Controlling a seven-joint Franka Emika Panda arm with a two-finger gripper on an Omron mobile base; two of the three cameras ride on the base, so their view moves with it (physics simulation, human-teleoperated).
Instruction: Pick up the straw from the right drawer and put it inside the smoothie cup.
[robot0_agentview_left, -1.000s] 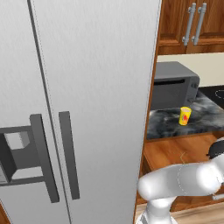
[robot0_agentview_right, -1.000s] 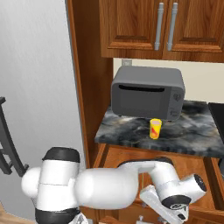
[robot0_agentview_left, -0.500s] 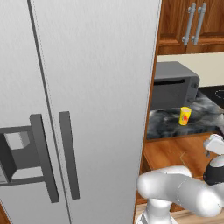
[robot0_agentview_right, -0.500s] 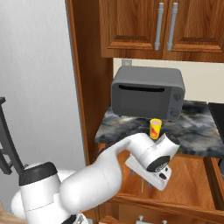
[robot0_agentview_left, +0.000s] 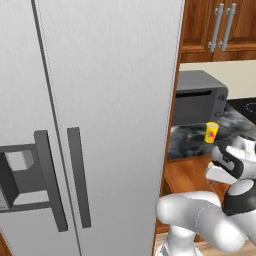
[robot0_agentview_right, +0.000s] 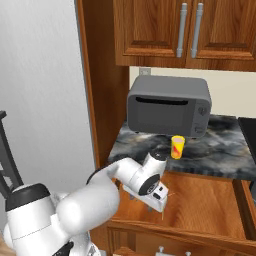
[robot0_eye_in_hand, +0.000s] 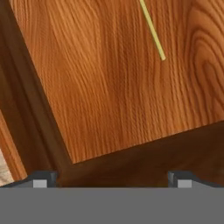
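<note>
kitchen alcove, rendered: reddish-brown wood cabinetry with a dark marbled countertop (robot0_agentview_right: 220, 152) at centre right of the right base view, a tall grey refrigerator (robot0_agentview_left: 100, 100) across the left of the left base view.

item 1: grey box-shaped microwave (robot0_agentview_right: 167, 106), standing on the countertop, door closed.

item 2: small yellow tapered smoothie cup (robot0_agentview_right: 177, 147) with a red mark, upright on the countertop just in front of the microwave. contents cannot be told from these angles.

item 3: reddish-brown wooden right drawer (robot0_agentview_right: 200, 200), pulled open below the countertop, lower right of the right base view. contents: one thin, straight, pale olive-tan straw (robot0_eye_in_hand: 152, 29), lying flat on the drawer floor, upper middle of the hand view, running off the top edge.

item 4: white two-finger gripper (robot0_agentview_right: 159, 199), above the open drawer, fingers spread fully apart, holding nothing.

step in hand, judged: approach to the straw. to do it well, carry the hand forward until the straw lies between the fingertips, turn the wrist so the fingers straddle it crosswise, then descend close to the drawer floor before closing; so thin a stick would likely slip from a high or skewed pinch.
</note>
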